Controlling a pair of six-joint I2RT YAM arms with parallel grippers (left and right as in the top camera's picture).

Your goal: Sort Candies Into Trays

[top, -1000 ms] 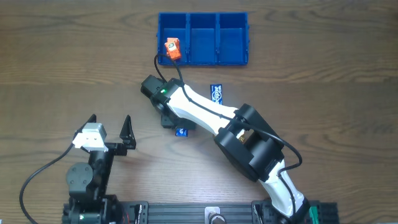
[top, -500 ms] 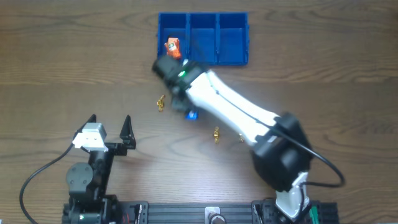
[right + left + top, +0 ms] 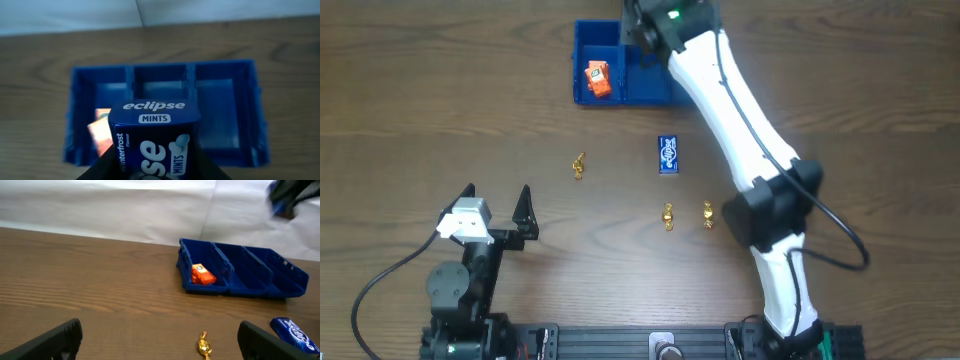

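Blue rectangular mint tin (image 3: 155, 132) is clamped in the right pincer (image 3: 152, 171), above the blue plastic three-compartment tray (image 3: 165, 65). Two orange wrapped candies lie in an end compartment below. The left pincer (image 3: 498, 190) stands released, well apart.

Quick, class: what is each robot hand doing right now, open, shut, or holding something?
Left hand: open, holding nothing.
Right hand: shut on a blue mint box.
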